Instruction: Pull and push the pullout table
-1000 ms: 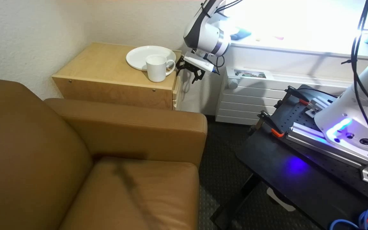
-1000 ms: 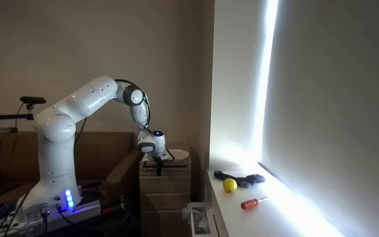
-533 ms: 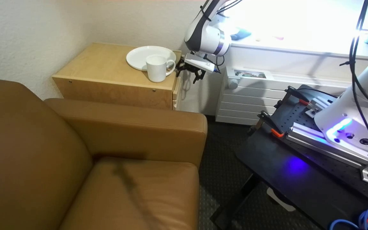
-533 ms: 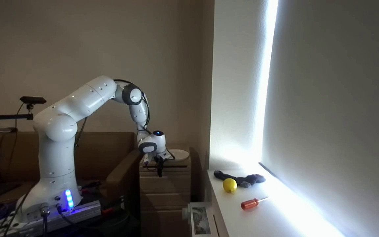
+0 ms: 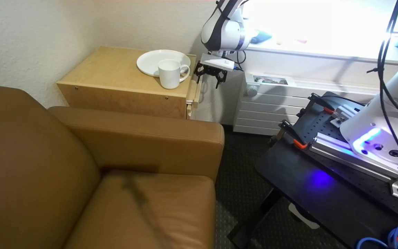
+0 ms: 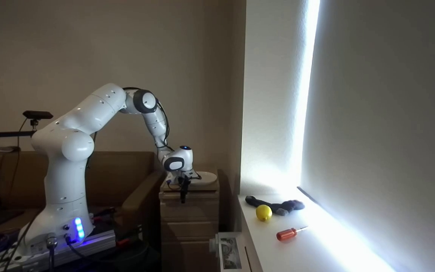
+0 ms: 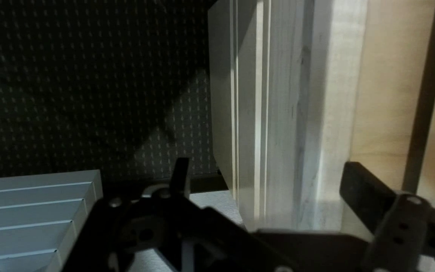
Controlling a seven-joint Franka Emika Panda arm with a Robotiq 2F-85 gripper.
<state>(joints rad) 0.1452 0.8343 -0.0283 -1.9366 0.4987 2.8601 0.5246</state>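
The pullout table, a thin tan board [image 5: 195, 91], sticks out a little from under the top of the light-wood end table [image 5: 123, 67]. Its front edge shows in an exterior view [image 6: 207, 195]. In the wrist view, the board [image 7: 391, 113] lies behind its pale front strip, with a dark gap to the end table. My gripper [image 5: 207, 83] is open at the board's front side, fingers pointing down. In the wrist view, the gripper [image 7: 268, 181] spans the front strip. One finger [image 7: 364, 192] is over the board behind the strip; I cannot tell whether it touches.
A white mug [image 5: 169, 77] and a white plate [image 5: 147, 64] stand on the end table near the gripper. The brown armchair [image 5: 143, 135] is beside it. A white radiator [image 5: 271, 107] is close by. The sill holds a lemon [image 6: 264, 213] and a screwdriver [image 6: 286, 234].
The board has slid out of the end table towards the robot base. My gripper has moved back the same way and tilted to point more straight down. The mug and plate have not moved.
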